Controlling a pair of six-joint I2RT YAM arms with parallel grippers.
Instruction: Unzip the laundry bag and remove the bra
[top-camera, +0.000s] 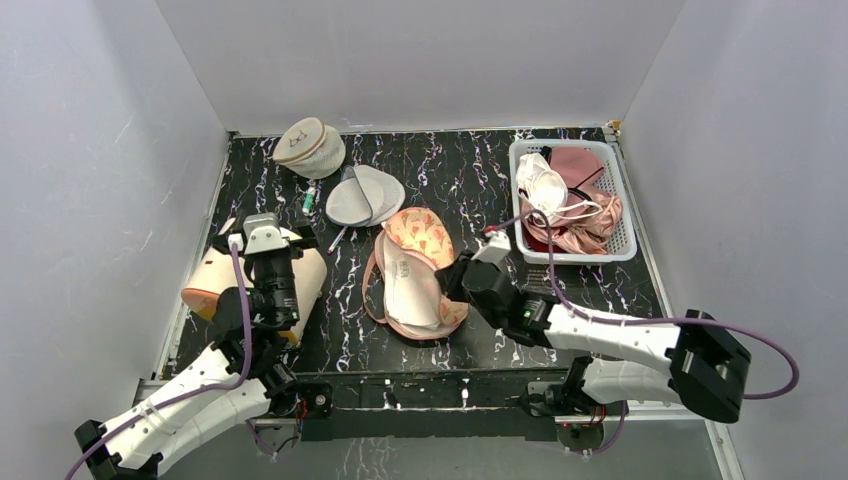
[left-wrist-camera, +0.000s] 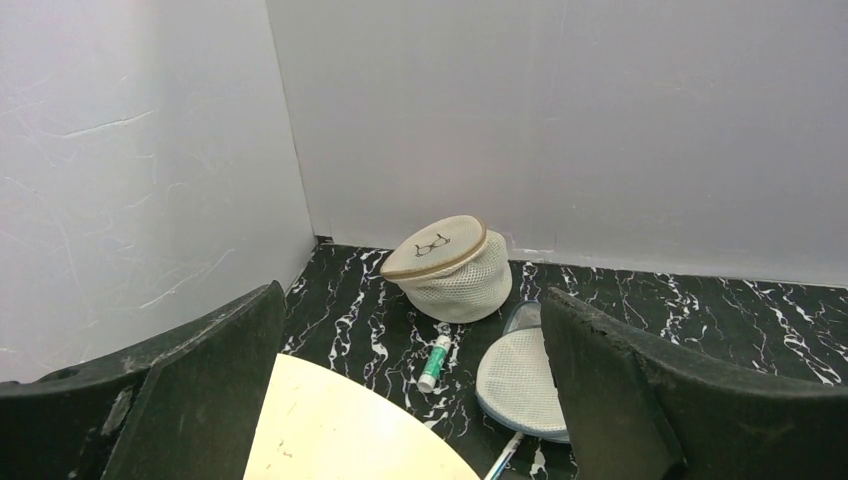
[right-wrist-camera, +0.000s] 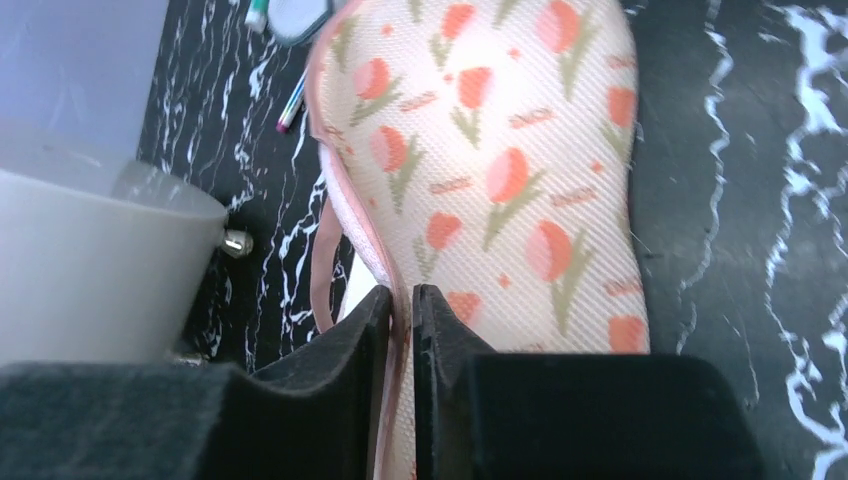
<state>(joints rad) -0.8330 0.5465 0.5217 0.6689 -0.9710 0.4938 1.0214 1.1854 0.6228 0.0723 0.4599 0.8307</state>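
Bag (top-camera: 415, 262) lies mid-worktop (top-camera: 470, 185), apparently unzipped, flap raised. Right tool (right-wrist-camera: 402, 302) is pressed together on its pink edge. Left tool (left-wrist-camera: 410, 400) is spread, holding nothing. The pale bra (top-camera: 408, 296) seemingly sits inside, not yet removed.

Pinched in our black right gripper (right-wrist-camera: 401, 320), the laundry bag (right-wrist-camera: 500, 170) shows peach fabric printed with red-orange tulips, edged pink. Ahead of our left gripper (left-wrist-camera: 412, 300) lie a beige-topped white mesh pouch (left-wrist-camera: 447, 265), a grey-rimmed white pouch (left-wrist-camera: 520, 380), and the black table (left-wrist-camera: 700, 310), veined white.
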